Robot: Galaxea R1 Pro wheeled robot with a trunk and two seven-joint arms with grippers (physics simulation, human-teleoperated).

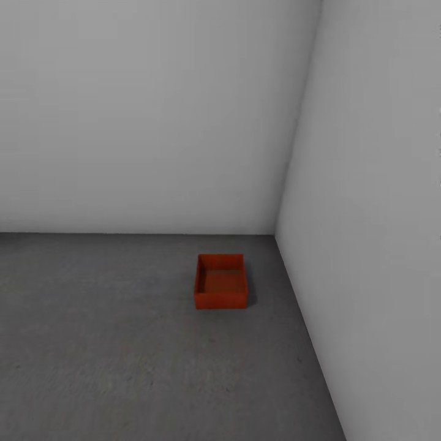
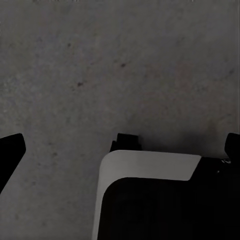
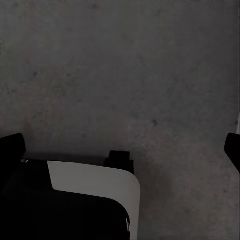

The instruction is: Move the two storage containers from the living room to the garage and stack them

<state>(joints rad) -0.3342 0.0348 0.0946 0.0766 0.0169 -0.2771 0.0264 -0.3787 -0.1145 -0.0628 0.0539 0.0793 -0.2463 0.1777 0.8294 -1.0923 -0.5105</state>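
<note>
One storage container (image 1: 220, 283) sits on the garage floor (image 1: 98, 343), far right, near the corner wall (image 1: 367, 245). Left tool (image 2: 120, 145) and right tool (image 3: 122, 145) look spread, nothing gripped, though only the tips show. Risk: second bin is stacked off-centre and slides off.

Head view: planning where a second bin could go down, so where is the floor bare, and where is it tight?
The concrete floor is bare left of and in front of the storage container, out to the back wall. It is tighter in the narrow strip between the container and the right wall. The container itself looks empty.
</note>
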